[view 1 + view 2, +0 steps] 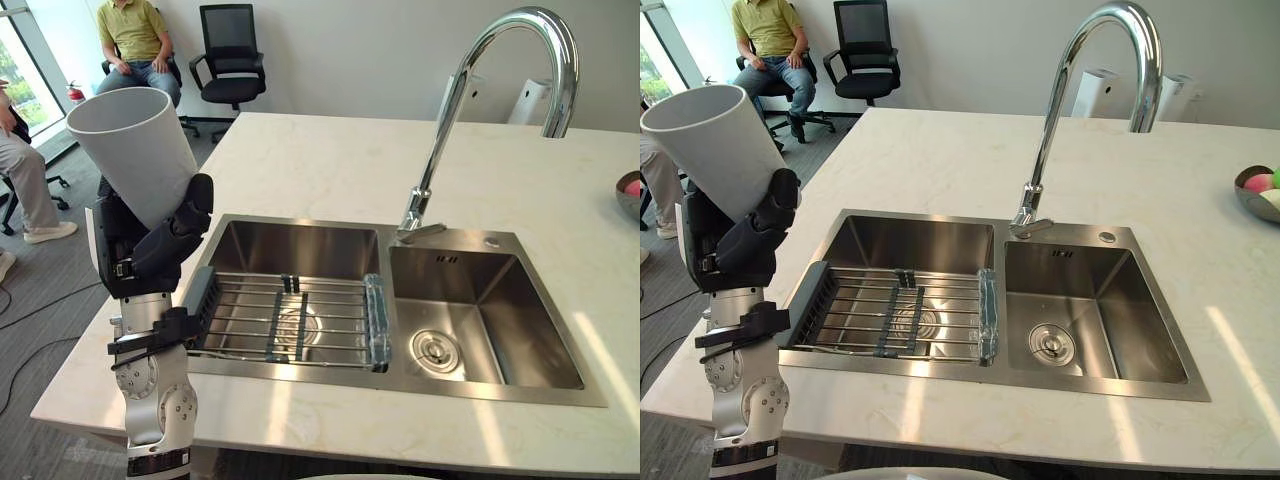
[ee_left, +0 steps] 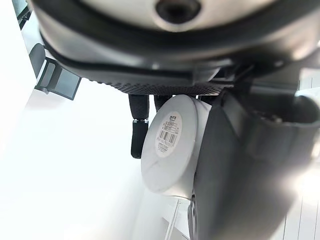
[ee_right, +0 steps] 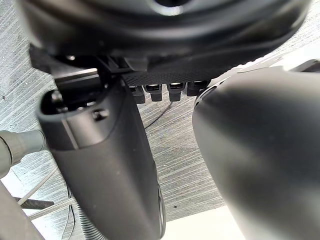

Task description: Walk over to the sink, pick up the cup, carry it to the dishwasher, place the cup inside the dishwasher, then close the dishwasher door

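Observation:
My left hand (image 1: 160,250) is raised over the counter's left edge, left of the sink (image 1: 300,222). It is shut on a white cup (image 1: 135,150), which tilts up and to the left with its open mouth uppermost. The dark fingers (image 1: 760,235) wrap the cup's lower part. Seen from the left wrist, the cup's base (image 2: 170,145) carries a label sticker and a finger (image 2: 139,130) lies beside it. The right hand (image 3: 105,165) hangs above grey carpet in the right wrist view.
The steel double sink has a wire rack (image 1: 290,320) across its left basin and a tall curved faucet (image 1: 470,90) behind. A fruit bowl (image 1: 630,195) sits at the counter's right edge. A seated person (image 1: 135,40) and an office chair (image 1: 230,55) are beyond the counter.

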